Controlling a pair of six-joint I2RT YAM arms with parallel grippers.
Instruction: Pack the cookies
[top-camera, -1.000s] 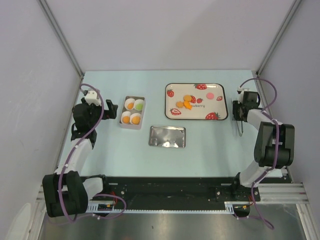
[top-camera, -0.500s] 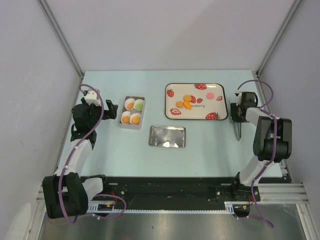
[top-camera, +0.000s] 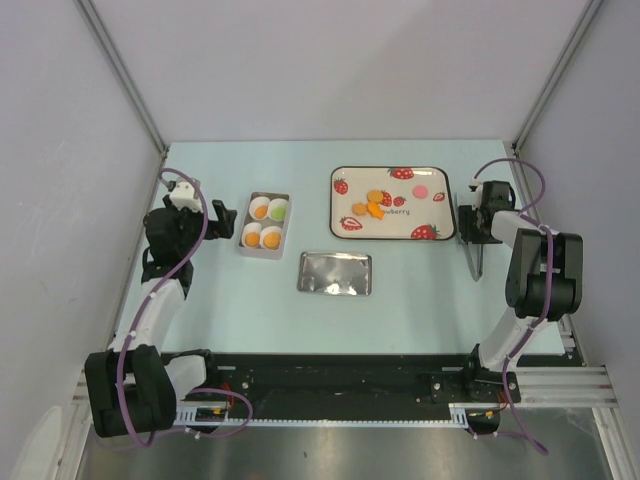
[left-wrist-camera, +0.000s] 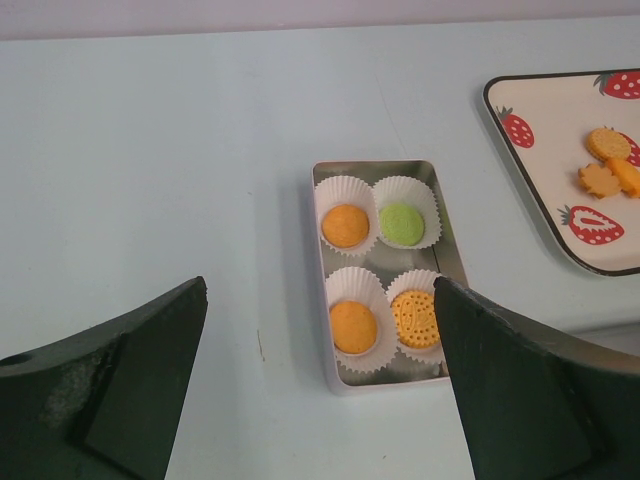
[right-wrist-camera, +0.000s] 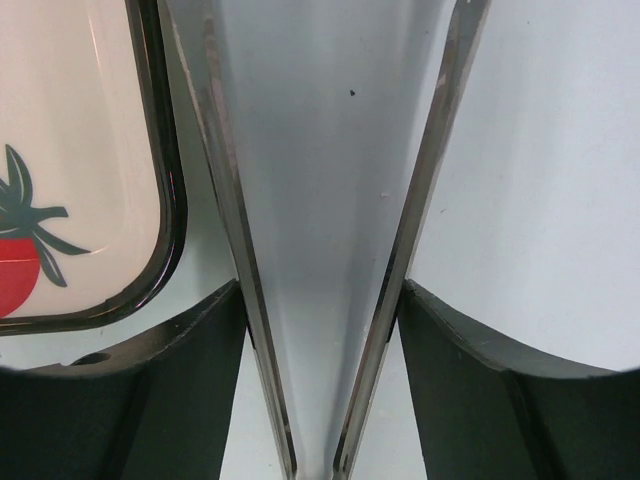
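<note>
Several loose orange-yellow cookies (top-camera: 374, 203) lie on the strawberry-print plate (top-camera: 440, 200); they also show in the left wrist view (left-wrist-camera: 607, 143). A metal tin (top-camera: 265, 226) holds four white paper cups, three with orange-yellow cookies (left-wrist-camera: 353, 326) and one with a green one (left-wrist-camera: 401, 222). My left gripper (top-camera: 220, 213) is open and empty just left of the tin; in its wrist view (left-wrist-camera: 320, 300) the tin lies between the fingers. My right gripper (top-camera: 478, 222) is right of the plate, partly open around metal tongs (right-wrist-camera: 225, 200) that point toward me along the table (top-camera: 476, 258).
The tin's flat metal lid (top-camera: 335, 272) lies on the table in front of the plate. The plate's black rim (right-wrist-camera: 165, 200) is close to the left of the tongs. Grey walls enclose the table on three sides.
The right gripper has come down a little, toward the table. The left arm has not moved.
</note>
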